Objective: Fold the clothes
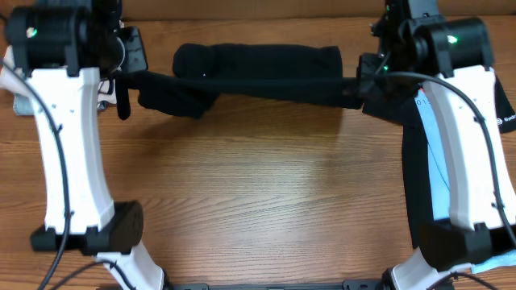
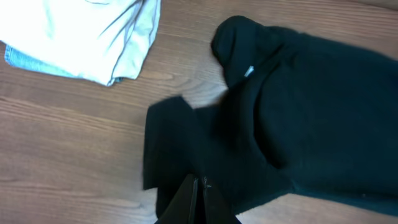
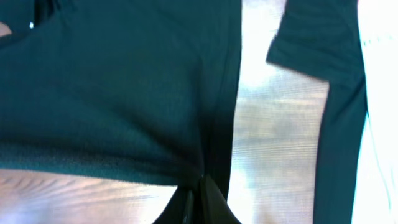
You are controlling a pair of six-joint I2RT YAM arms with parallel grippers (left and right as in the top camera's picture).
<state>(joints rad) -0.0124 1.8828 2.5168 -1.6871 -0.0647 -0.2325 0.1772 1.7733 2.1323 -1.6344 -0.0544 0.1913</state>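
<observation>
We hold the black T-shirt [image 1: 258, 68] stretched along the far side of the worktop [image 1: 266, 185], with the left fingers [image 2: 185, 204] and right fingers [image 3: 211, 205] each clamped on an edge. We judge this to be mid-spread. Next, both edges need lowering evenly and laying flat.

Nothing can be read for certain. A white logo [image 1: 509, 121] with tiny lettering sits on a black cloth sleeve [image 1: 501, 97] right of the plain black cloth T-shirt [image 1: 258, 63] and is illegible. That T-shirt's small white neck tag [image 2: 249, 71] shows no readable print.
</observation>
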